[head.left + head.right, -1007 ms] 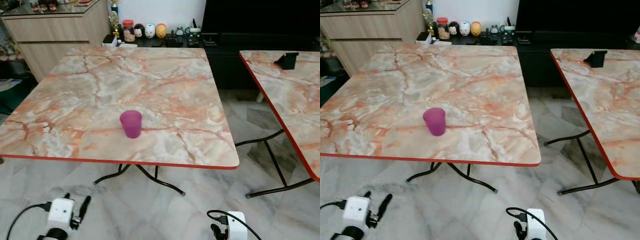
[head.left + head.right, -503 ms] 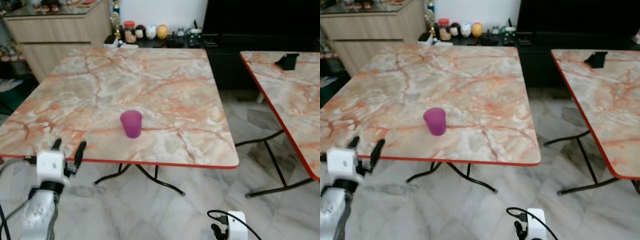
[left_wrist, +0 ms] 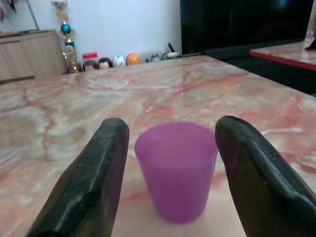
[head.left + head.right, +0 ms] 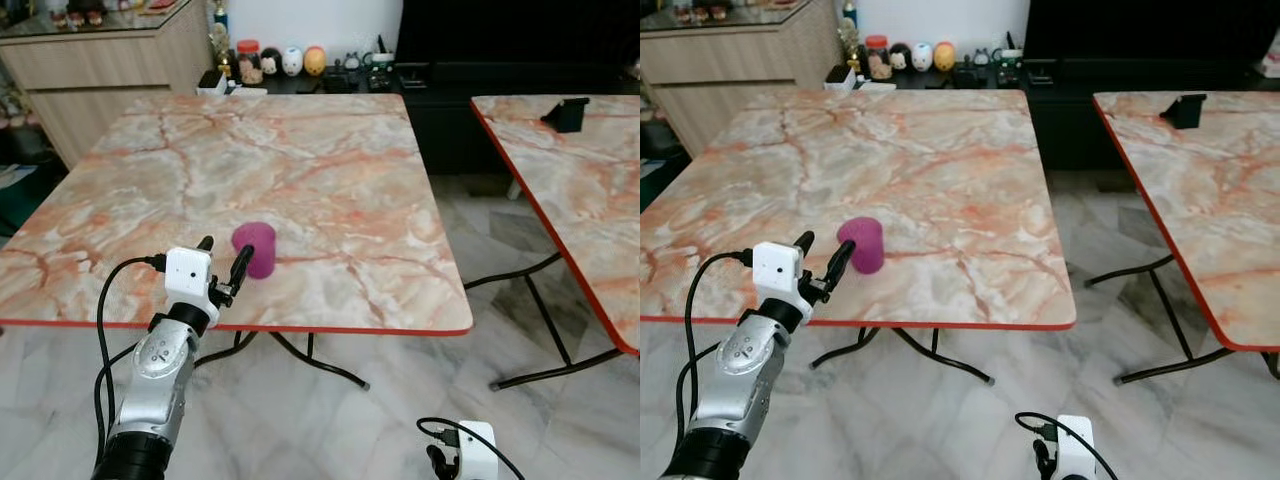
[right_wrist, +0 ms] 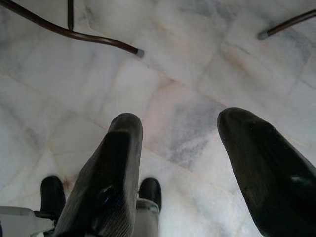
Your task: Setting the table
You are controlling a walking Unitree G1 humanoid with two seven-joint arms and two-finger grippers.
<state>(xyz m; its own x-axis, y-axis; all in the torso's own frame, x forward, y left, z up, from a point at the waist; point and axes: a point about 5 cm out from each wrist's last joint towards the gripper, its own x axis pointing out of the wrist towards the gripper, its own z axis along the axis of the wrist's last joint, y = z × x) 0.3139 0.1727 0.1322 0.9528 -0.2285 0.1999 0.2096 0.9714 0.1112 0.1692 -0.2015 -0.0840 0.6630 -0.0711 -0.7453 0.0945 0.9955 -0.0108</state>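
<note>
**Left pincer at the purple cup, fingers apart**

At the lower left of the head views, the left arm rises from the bottom edge and reaches over the near rim of the marble-patterned bench. Its left pincer has its two black fingers spread, and they stand just short of the purple cup. In the wrist view the cup sits upright on the bench between the two fingers, with a gap showing on each side, so nothing is clamped. The cup stands left of the frame's centre, near the front edge of the bench, which is trimmed in red.

Along the upper left of the frame stands a wooden cabinet, and just right of it, behind the bench's far edge, a row of small figurines and jars. A dark, low unit fills the upper middle and right.

On the right side of the frame a second marble bench stands apart from the first, with a small black object on its far part.

At the lower right, the right pincer hangs low over the marble floor, fingers apart and holding nothing; the white housing of its wrist shows at the bottom edge.
</note>
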